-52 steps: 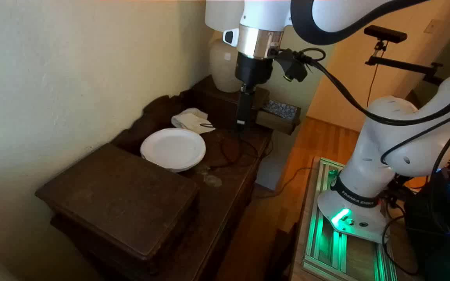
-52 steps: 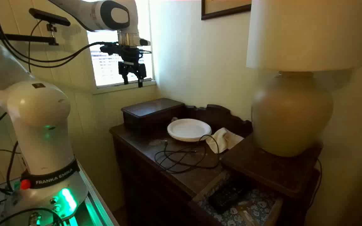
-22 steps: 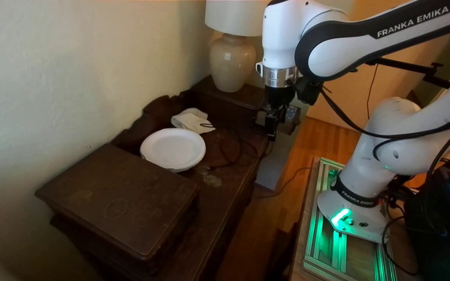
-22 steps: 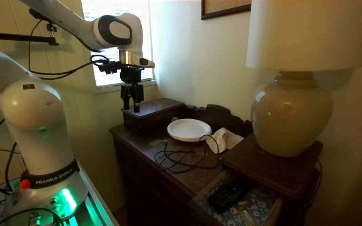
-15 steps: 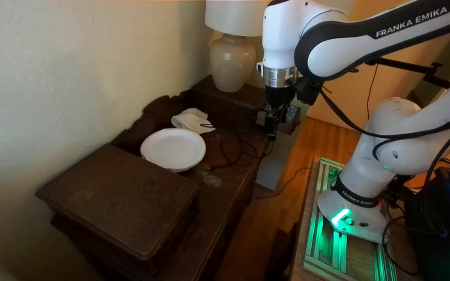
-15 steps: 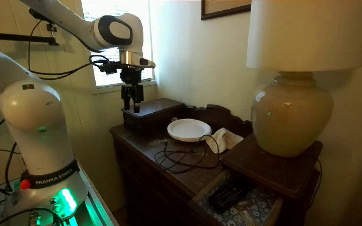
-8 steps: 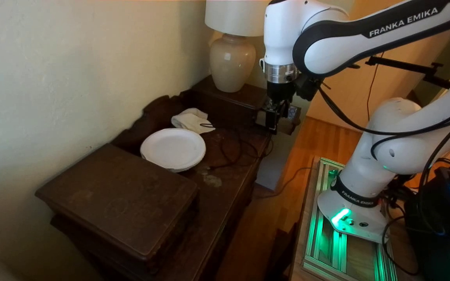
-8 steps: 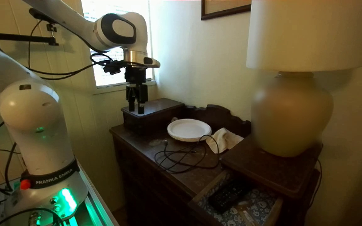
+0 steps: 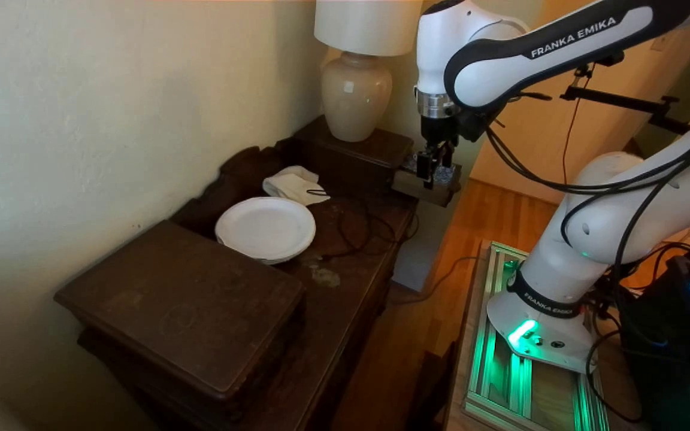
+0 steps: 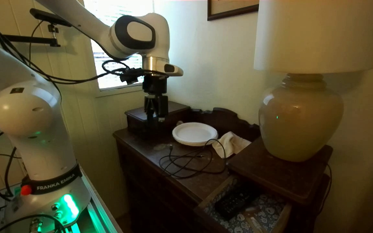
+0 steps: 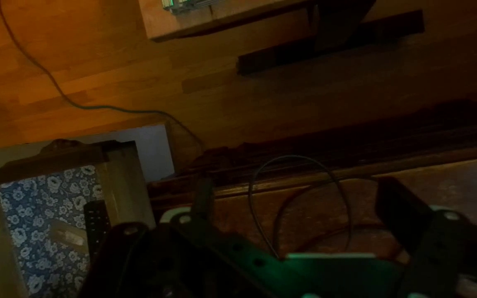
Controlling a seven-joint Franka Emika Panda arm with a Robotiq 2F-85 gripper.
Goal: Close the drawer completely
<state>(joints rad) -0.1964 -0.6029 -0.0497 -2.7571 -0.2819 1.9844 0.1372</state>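
The drawer [image 9: 408, 183] stands pulled out of the nightstand [image 10: 274, 171]. It also shows in an exterior view [image 10: 283, 217] and at the left of the wrist view [image 11: 126, 186]. It has a blue floral lining and holds a black remote [image 10: 233, 202] and a small pale item. In the wrist view its front bears a dark knob [image 11: 60, 145]. My gripper [image 9: 436, 173] is open and empty, pointing down. It overlaps the drawer in that exterior view but hangs in the air, touching nothing visible. In the wrist view the drawer lies left of the gripper [image 11: 292, 198].
The low chest [image 9: 333, 305] beside the nightstand bears a loose black cable [image 11: 249, 194], white plates [image 9: 266, 228], a cloth [image 9: 293, 184] and a dark box [image 9: 183, 299]. A lamp [image 9: 357, 96] stands on the nightstand. The robot base [image 9: 542, 323] is on a separate bench.
The gripper came down from over the chest and out toward its front edge, then in the last half second moved toward the nightstand side. The drawer has not moved.
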